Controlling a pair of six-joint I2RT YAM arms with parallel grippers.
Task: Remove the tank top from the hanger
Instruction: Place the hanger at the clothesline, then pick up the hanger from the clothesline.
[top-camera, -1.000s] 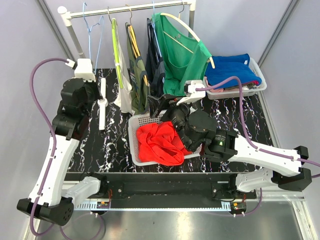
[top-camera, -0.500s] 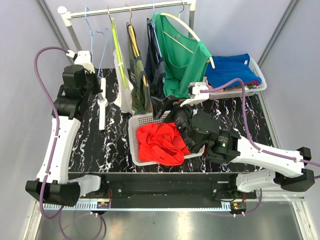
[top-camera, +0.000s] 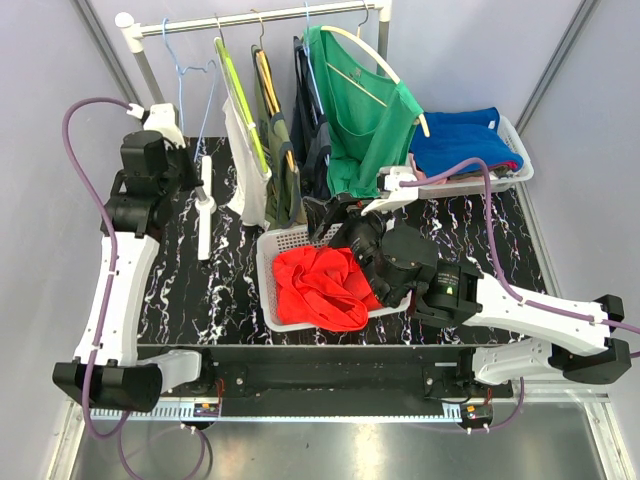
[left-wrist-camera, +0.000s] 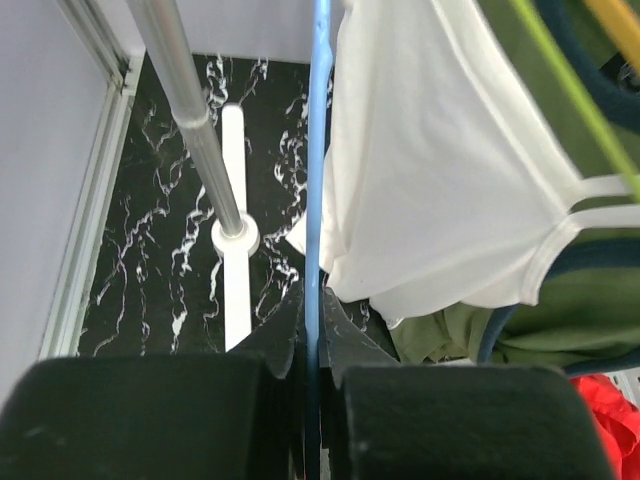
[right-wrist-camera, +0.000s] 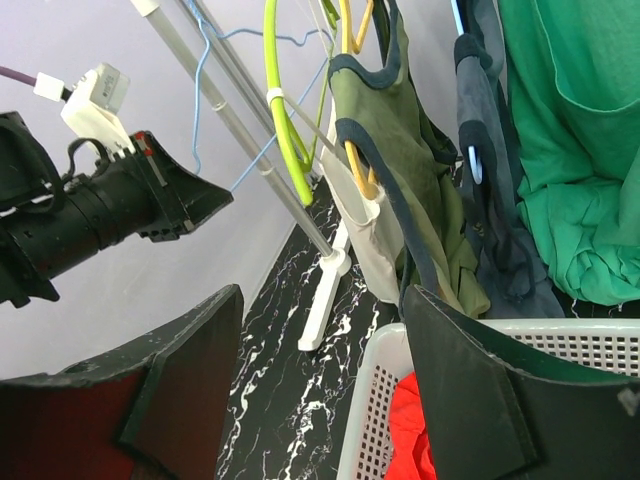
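Observation:
An empty blue wire hanger (top-camera: 181, 75) hangs at the left end of the rail (top-camera: 260, 17). My left gripper (top-camera: 188, 166) is shut on its lower wire. In the left wrist view the blue wire (left-wrist-camera: 317, 150) runs straight between the closed fingers of the left gripper (left-wrist-camera: 314, 300). A red tank top (top-camera: 320, 285) lies crumpled in the white basket (top-camera: 265, 270). My right gripper (top-camera: 327, 215) hovers open over the basket's far edge with nothing in it. The right wrist view shows the right gripper (right-wrist-camera: 322, 295) with wide jaws above the basket (right-wrist-camera: 365, 400) and the red tank top (right-wrist-camera: 410, 430).
Other tops hang on the rail: white (top-camera: 245, 170) on a lime hanger (top-camera: 240, 100), olive (top-camera: 280, 150), dark navy (top-camera: 312, 120) and green (top-camera: 360, 120). A tray (top-camera: 520, 165) of folded clothes sits back right. The rail's white foot (top-camera: 205, 205) lies on the marble table.
My left gripper has come down a little with the blue hanger still in its grip. The lime hanger has swung a little. The right gripper shifted slightly and stays open.

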